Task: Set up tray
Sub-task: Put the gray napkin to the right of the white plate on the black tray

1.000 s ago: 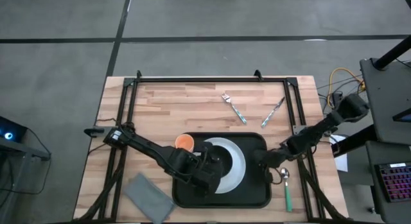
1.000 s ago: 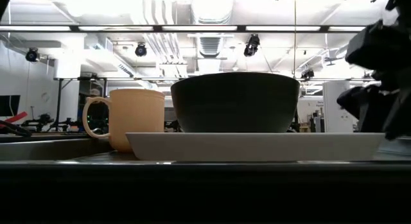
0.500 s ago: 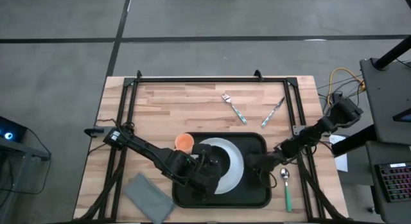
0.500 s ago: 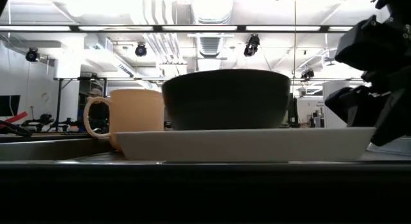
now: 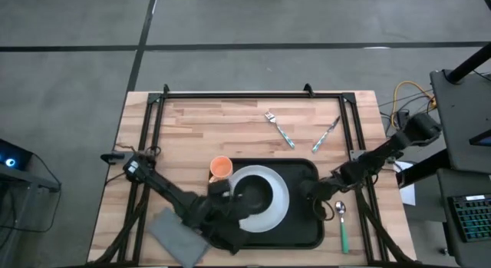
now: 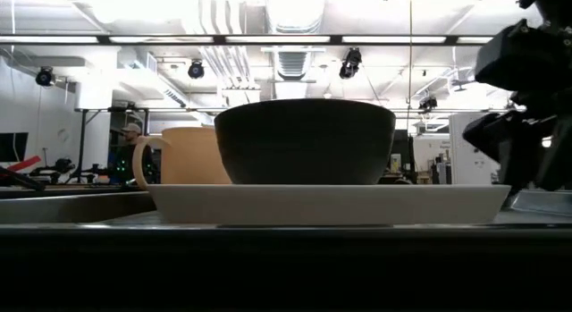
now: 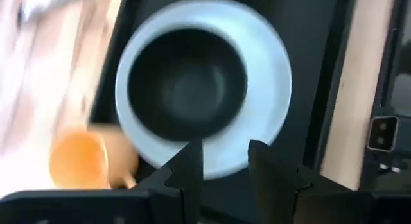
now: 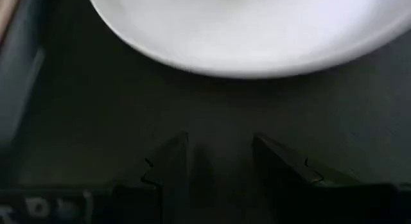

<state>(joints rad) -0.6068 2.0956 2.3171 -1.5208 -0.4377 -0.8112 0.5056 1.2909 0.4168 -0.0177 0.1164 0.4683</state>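
Observation:
The black tray (image 5: pixel 301 222) lies at the table's near middle. On it rests a white plate (image 5: pixel 272 199) with a black bowl (image 5: pixel 250 194) standing on it. Both also show in the low view, the plate (image 6: pixel 326 203) under the bowl (image 6: pixel 304 142). An orange mug (image 5: pixel 220 168) stands at the tray's far left corner. My left gripper (image 5: pixel 229 216) is open high above the plate's near-left rim (image 7: pixel 218 156). My right gripper (image 5: pixel 311 194) is open and empty, low over the tray's right part (image 8: pixel 212 115), short of the plate (image 8: pixel 257 31). My left gripper is open with its fingertips (image 7: pixel 191 161) high above the plate's near-left rim.
A fork (image 5: pixel 280 128) and a knife (image 5: pixel 326 134) lie on the wood beyond the tray. A green-handled spoon (image 5: pixel 342 226) lies to the right of the tray. A grey folded cloth (image 5: pixel 175 236) lies at the near left, under my left arm.
The plate with the bowl has slid along the tray toward the table's left edge, staying level. My left gripper has moved a little toward the table's near left corner. My right gripper went a little toward the plate and came back.

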